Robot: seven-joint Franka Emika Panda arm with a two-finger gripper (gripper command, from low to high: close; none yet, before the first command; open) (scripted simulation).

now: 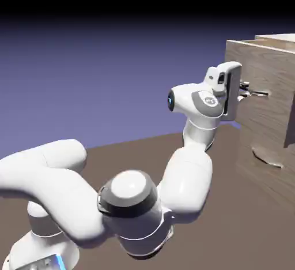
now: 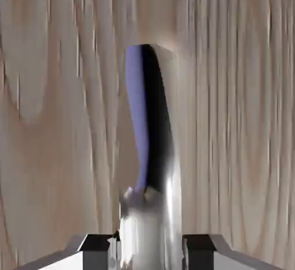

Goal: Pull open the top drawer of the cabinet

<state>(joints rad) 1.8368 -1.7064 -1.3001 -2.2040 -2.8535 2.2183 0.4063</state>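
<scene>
the cabinet (image 1: 282, 37) stood at the exterior view's right. its top drawer (image 1: 268, 70) was partly out, the front edge ahead of the body. open room lay at the hand's left side in that view. the gripper (image 2: 148, 252) was pinching the silver handle (image 2: 171, 205).

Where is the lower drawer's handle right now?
In the exterior view, the lower handle sits toward the right edge, below the top drawer's handle and the tool.

The wood-grain top drawer (image 1: 269, 70) stands partly open.
</scene>
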